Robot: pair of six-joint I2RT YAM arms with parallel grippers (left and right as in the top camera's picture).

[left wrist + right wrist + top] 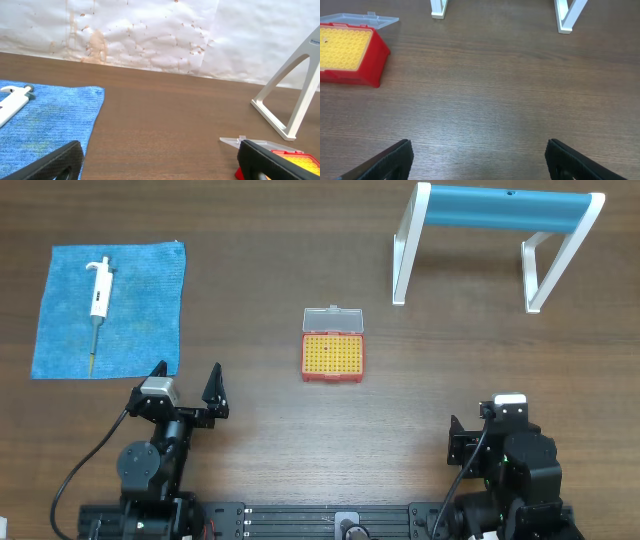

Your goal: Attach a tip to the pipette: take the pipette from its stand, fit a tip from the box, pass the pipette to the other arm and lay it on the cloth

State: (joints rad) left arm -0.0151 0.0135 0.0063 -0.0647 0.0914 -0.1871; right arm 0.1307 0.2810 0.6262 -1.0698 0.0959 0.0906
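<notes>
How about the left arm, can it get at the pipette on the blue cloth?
Probably yes: the pipette lies uncovered on the blue cloth, close ahead of the open left gripper, with nothing between them.

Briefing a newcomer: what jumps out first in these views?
The white pipette lies on the blue cloth at the far left. A red box of yellow tips sits in the middle, lid open, and the blue-topped stand at far right is empty.
</notes>
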